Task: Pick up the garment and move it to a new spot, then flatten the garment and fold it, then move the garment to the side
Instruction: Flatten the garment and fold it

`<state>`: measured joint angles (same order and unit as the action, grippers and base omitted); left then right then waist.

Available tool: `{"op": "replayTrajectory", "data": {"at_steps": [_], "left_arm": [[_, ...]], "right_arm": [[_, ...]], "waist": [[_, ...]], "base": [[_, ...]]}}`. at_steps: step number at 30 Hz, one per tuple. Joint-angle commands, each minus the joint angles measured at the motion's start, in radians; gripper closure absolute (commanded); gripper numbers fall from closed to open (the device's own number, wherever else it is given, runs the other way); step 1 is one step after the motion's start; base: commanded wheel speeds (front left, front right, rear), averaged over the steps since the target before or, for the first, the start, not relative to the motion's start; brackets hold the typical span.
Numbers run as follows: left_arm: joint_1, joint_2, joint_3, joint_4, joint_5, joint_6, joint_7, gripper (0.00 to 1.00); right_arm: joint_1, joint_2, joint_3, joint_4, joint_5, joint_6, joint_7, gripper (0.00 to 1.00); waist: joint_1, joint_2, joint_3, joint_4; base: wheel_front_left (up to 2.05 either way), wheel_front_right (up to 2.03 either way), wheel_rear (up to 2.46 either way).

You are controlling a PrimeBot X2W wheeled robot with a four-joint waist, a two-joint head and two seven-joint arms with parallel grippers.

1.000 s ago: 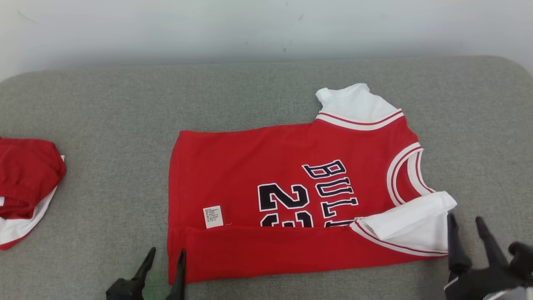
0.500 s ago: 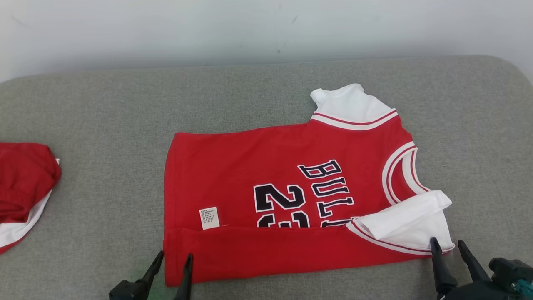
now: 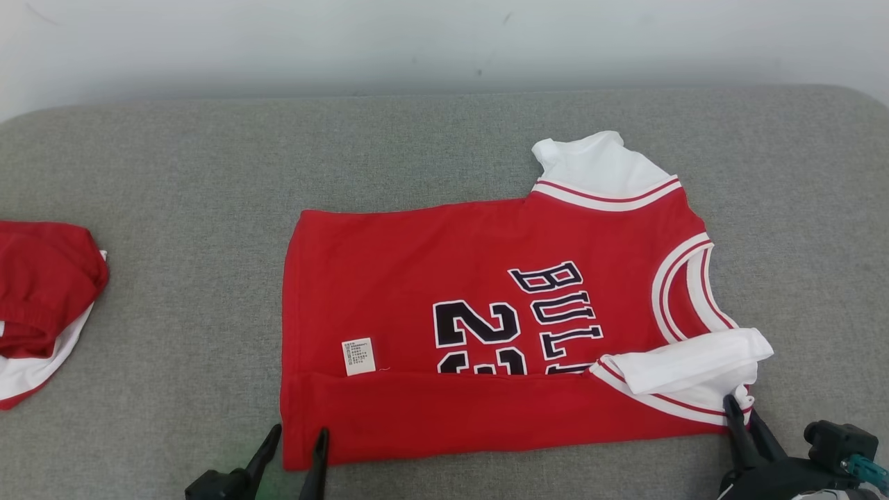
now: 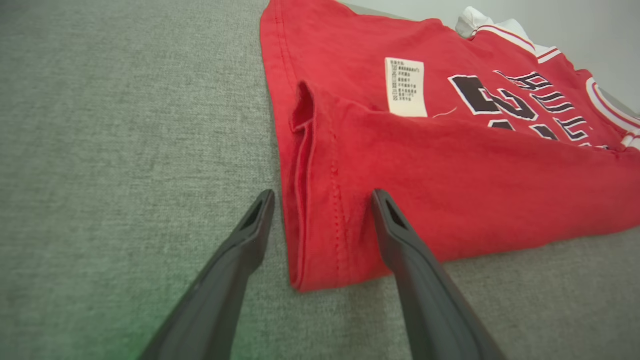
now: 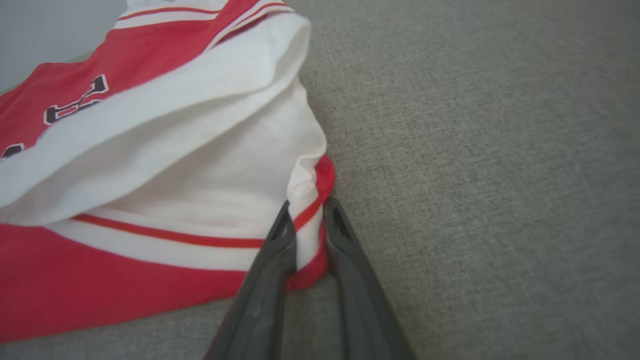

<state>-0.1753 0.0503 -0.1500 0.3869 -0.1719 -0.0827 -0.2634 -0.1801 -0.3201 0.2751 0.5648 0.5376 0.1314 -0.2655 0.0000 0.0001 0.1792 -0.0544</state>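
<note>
The garment (image 3: 486,292) is a red jersey with white sleeves and black lettering, lying flat on the grey cushion, its near edge folded over. My left gripper (image 3: 298,432) stands open at the garment's near left corner (image 4: 320,240); in the left wrist view the left gripper (image 4: 324,196) straddles the hem, one finger over the red cloth and the other over the grey surface. My right gripper (image 3: 740,408) is at the near right sleeve. In the right wrist view the right gripper (image 5: 307,207) is shut on the red-and-white sleeve hem of the garment (image 5: 150,150).
Another red and white piece of clothing (image 3: 42,298) lies bunched at the left edge. The grey cushion (image 3: 173,173) ends at a pale wall (image 3: 417,42) behind. A white care label (image 3: 358,356) sits on the red cloth near the fold.
My right gripper came down to the sleeve's near corner and closed its fingers on the hem. The left gripper crept to the right at the hem corner, still open. The camera shifted slightly.
</note>
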Motion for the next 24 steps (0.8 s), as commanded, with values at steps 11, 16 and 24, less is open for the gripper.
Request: {"op": "replayTrajectory", "data": {"at_steps": [11,16,24], "left_arm": [[-0.016,-0.004,-0.090,0.204,-0.228,-0.043,0.010,0.75],[-0.047,-0.004,-0.126,0.236,-0.261,-0.047,0.011,1.00],[-0.026,0.002,-0.059,0.230,-0.202,-0.046,0.003,1.00]], "right_arm": [[-0.016,-0.012,0.031,-0.013,0.016,-0.001,0.002,1.00],[-0.008,-0.009,0.027,-0.024,0.013,-0.001,0.001,1.00],[0.029,-0.007,0.025,-0.037,0.006,-0.001,0.001,1.00]], "waist": [[0.0000,-0.0001,-0.006,-0.010],[0.0000,-0.0001,-0.016,-0.006],[0.0000,-0.0001,-0.057,0.012]], "base": [[0.00,0.00,0.00],[0.00,0.00,0.00],[0.00,0.00,0.00]]}}
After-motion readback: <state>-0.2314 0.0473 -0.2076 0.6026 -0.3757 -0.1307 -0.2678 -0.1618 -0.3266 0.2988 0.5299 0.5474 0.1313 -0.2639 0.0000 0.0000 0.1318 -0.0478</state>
